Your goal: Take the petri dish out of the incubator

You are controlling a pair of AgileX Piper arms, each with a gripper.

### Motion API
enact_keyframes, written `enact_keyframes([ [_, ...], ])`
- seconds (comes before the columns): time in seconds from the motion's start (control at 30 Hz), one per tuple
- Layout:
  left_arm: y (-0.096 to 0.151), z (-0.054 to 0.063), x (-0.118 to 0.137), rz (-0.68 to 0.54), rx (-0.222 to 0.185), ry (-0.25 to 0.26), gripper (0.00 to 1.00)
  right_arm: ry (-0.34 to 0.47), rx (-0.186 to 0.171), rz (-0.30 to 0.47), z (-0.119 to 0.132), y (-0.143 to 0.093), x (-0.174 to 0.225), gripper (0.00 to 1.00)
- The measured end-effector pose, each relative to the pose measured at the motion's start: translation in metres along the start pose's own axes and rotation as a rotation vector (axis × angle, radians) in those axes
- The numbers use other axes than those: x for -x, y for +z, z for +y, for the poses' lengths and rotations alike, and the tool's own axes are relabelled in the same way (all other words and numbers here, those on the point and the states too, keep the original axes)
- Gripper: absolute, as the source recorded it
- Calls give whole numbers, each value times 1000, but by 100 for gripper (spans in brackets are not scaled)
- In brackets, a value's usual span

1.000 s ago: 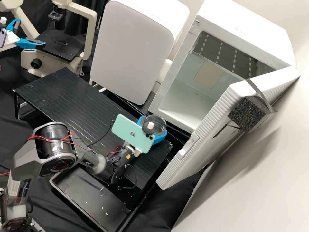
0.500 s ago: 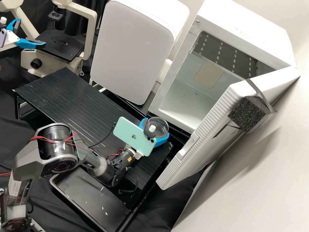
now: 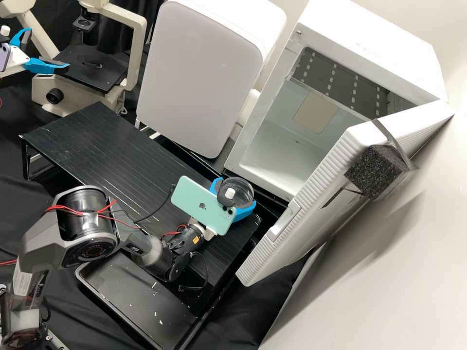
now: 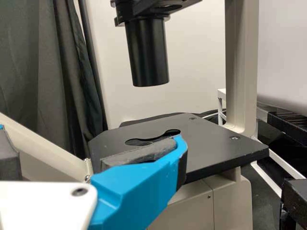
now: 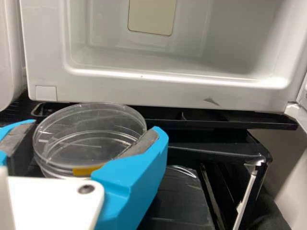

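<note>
Since right gripper (image 5: 93, 128) holds petri dish (image 5: 86, 139), fingers (image 5: 132, 175) wide apart, before incubator (image 3: 369, 48), keep it level, squeeze lightly; left gripper (image 3: 47, 49) gapes empty.

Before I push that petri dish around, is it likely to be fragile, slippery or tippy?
The petri dish has thin, clear walls, so it is probably light and stiff but may crack if squeezed hard. Its smooth round side might turn or slip in the right gripper. Being wide and low, it would more likely slide than tip.
</note>
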Motion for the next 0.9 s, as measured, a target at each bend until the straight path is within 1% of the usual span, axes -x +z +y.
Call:
enact_keyframes([
  [0.63,0,0,0,0,0,0,100,0,-7,7,-2,0,2,100],
  [0.9,0,0,0,0,0,0,100,3,-23,-39,-3,10,14,100],
])
